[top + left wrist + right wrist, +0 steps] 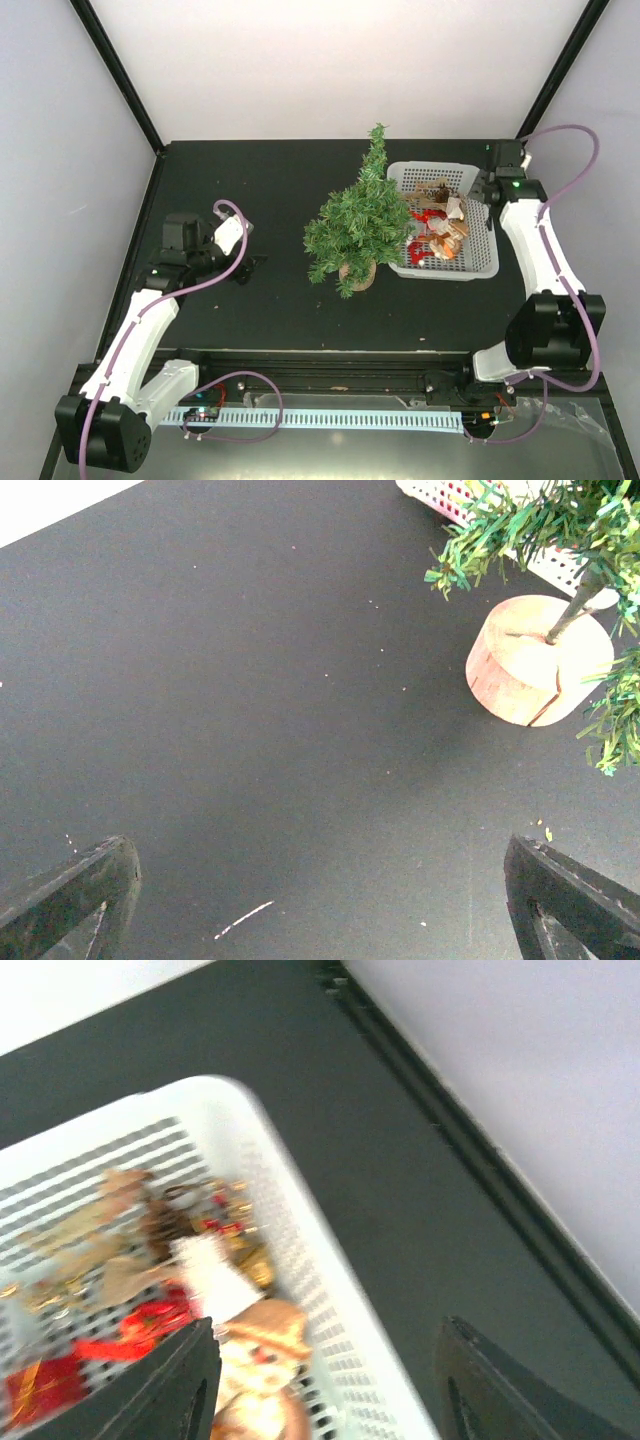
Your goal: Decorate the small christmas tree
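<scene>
The small christmas tree [355,222] is standing upright near the middle of the bench [250,180], its bushy dark green needle branches spreading wide low down and tapering to a thin pointed top. Its thin stem is rising from a round tan wooden base [538,660], a cut log slice with a crack running across its pale face.

The bench is showing a matte black surface flecked with pale specks. Plain pale walls [350,60] and black frame posts [120,80] are enclosing it behind the tree.

Just right of the tree, touching its branches, a white plastic basket [480,268] with perforated walls is holding a jumble of red, gold and tan ornaments [438,228], blurred in the right wrist view.

Well left of the tree, the left pincer [320,850] is hanging wide open over bare bench. Right of the tree, the right pincer [328,1325] is hovering over the basket's rim, fingers apart and gripping nothing.
</scene>
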You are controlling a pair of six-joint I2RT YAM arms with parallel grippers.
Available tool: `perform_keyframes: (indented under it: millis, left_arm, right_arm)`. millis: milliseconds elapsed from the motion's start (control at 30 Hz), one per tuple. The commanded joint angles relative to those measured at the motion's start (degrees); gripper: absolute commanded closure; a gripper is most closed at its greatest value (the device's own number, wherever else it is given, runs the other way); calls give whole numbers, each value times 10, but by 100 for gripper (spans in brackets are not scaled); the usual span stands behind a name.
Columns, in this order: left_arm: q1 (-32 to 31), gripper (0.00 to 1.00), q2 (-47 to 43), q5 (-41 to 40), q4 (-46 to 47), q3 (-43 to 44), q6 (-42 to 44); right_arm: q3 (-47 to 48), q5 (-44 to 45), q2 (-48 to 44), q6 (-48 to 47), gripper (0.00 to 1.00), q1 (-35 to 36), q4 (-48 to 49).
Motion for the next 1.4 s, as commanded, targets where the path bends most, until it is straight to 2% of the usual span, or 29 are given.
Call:
perform_keyframes:
  millis: [0, 133, 433, 600, 1167, 1367]
  left_arm:
    - [3, 1, 7, 9, 1, 4, 3]
    - [2, 1, 12, 7, 1, 5, 3]
    - [3, 1, 22, 0, -2, 7, 2]
    - [2, 1, 20, 1, -6, 7, 3]
    - [3, 1, 22, -3, -8, 8, 3]
    - [3, 1, 23, -1, -8, 10, 2]
  right_arm:
    - [-40, -79, -21, 6, 46, 56, 21]
    - [-100, -117, -42, 21, 61, 109, 33]
    - [-226, -171, -94, 78, 69, 136, 83]
    - [-255, -155, -104, 93, 74, 153, 74]
    - [-368, -162, -180, 122, 78, 164, 75]
    - [-392, -154, -219, 151, 80, 202, 47]
